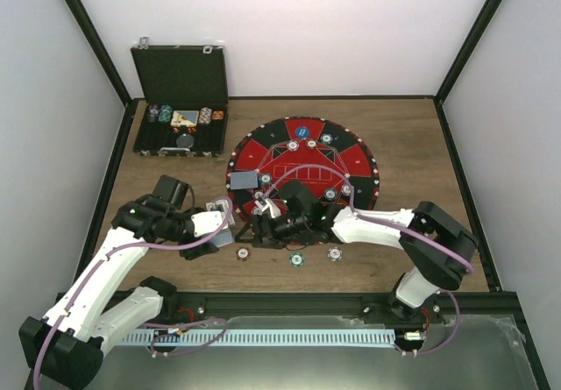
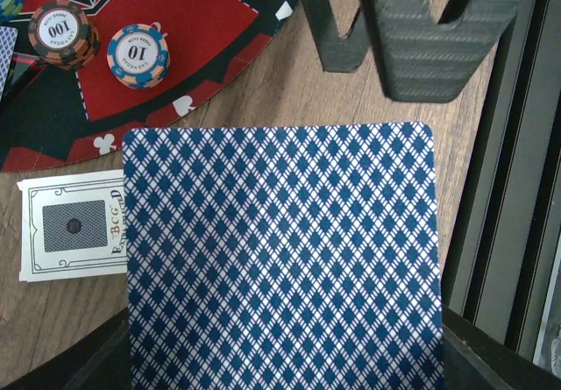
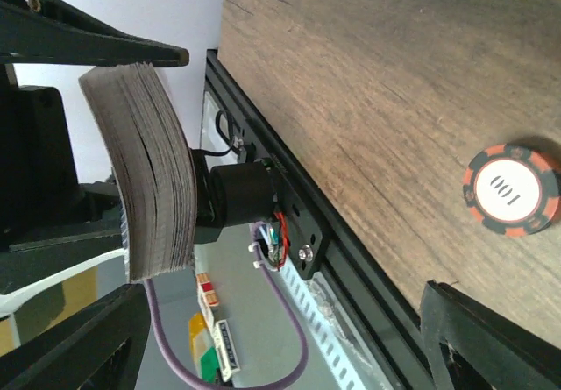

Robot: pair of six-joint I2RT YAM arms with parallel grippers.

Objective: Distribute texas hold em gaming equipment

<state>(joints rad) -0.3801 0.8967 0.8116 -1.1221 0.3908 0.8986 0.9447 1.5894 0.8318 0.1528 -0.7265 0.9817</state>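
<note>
Wood-grain table (image 1: 394,258), matte brown, walled in white on three sides, with a black metal rail along the near edge. A round felt mat (image 1: 346,158), in red and black wedges with a rim of white suit marks, lies at the middle. A black hinged case (image 1: 180,70) stands open at the far left corner.

The left arm, white with a lilac cable, bends in from the near left corner. The left gripper (image 1: 217,232) is pinching a thick deck of cards (image 2: 280,258) just off the mat's near rim. The top card shows a blue-and-white diamond lattice and rounded corners. Seen edge-on from the right wrist, the deck bows slightly.

The right arm reaches leftward across the near strip of wood. The right gripper (image 1: 263,225) has its dark, woven-textured fingers (image 2: 421,31) spread apart beside the deck, holding nothing.

Three striped discs sit on bare wood between the mat and the near rail: an orange-and-black chip (image 1: 243,252), a teal chip (image 1: 298,258) and a pale chip (image 1: 335,252). They are well apart from each other, with open wood to their right. A white-bordered card (image 2: 70,226) lies flat on the wood, touching the mat's rim. More chips rest on the mat.
</note>
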